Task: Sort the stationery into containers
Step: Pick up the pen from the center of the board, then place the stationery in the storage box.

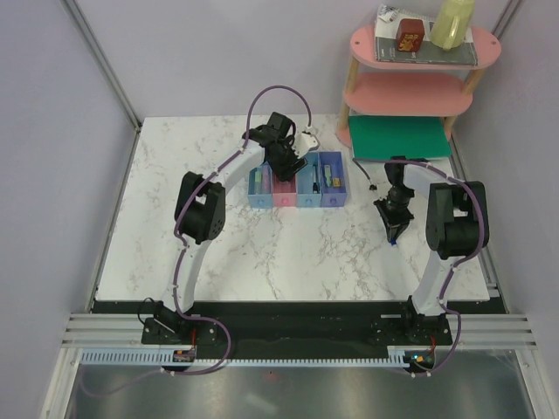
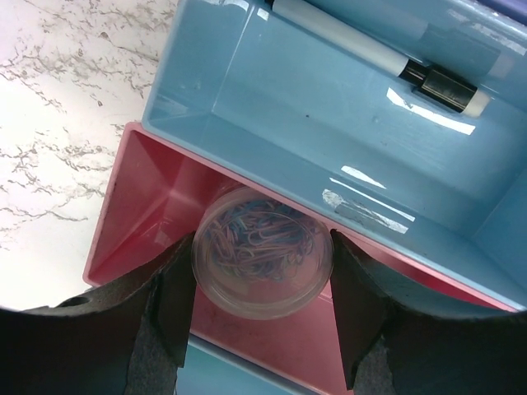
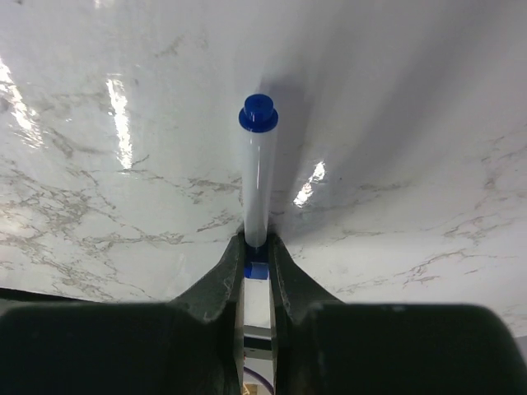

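Gripped only at its 6 o'clock end by the right gripper (image 3: 257,253), the white blue-capped pen (image 3: 257,181) could swivel when lifted; left gripper (image 2: 263,276) clasps a clear round clip tub (image 2: 262,243)

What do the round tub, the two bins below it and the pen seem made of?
The round tub looks like clear glossy plastic: coloured paper clips show through. The pink bin and light blue bin look like moulded plastic, with sharp reflections. The blue-and-white pen is probably smooth plastic, given its barrel's sheen.
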### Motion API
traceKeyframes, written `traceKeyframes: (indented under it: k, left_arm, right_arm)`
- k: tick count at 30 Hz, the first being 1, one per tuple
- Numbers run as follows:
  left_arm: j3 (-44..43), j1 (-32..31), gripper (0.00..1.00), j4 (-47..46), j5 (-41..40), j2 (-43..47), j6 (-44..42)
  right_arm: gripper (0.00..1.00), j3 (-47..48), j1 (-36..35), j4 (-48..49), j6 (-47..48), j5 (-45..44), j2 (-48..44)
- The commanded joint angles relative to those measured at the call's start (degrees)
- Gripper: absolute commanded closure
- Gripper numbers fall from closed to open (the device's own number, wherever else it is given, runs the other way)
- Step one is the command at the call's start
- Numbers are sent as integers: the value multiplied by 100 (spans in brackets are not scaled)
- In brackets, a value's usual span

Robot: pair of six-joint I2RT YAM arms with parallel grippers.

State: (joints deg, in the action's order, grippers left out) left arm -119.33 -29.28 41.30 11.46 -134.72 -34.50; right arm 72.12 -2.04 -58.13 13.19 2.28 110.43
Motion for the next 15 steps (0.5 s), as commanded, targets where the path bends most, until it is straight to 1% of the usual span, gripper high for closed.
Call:
traceKeyframes:
  k: [1,2,4,5,7,8,11,15]
  left_arm:
    - [129,10,43,-78,-48,305,-48]
    - [129,10,39,-78,-48,340,-39]
    - [147,10,36,-78,-13,455,22]
    - [155,10,32,-69,5,490,22]
    - [208,10,27,-78,14,622,49]
    - [226,10,22,-78,14,665,57]
    - [322,1,11,-69,31,832,58]
    - [480,1,8,-61,31,1026,58]
  right_arm:
    - [99,-5,-86,566,175,97,-381]
    - [100,4,-103,522,184,97,-434]
    - [100,30,-112,487,210,97,-557]
    - [100,39,-121,452,219,97,-593]
    - [100,92,-138,417,228,123,-680]
    - [100,109,-156,364,228,132,-716]
    - [100,206,-182,285,219,176,-795]
    - [100,364,-235,179,245,263,-883]
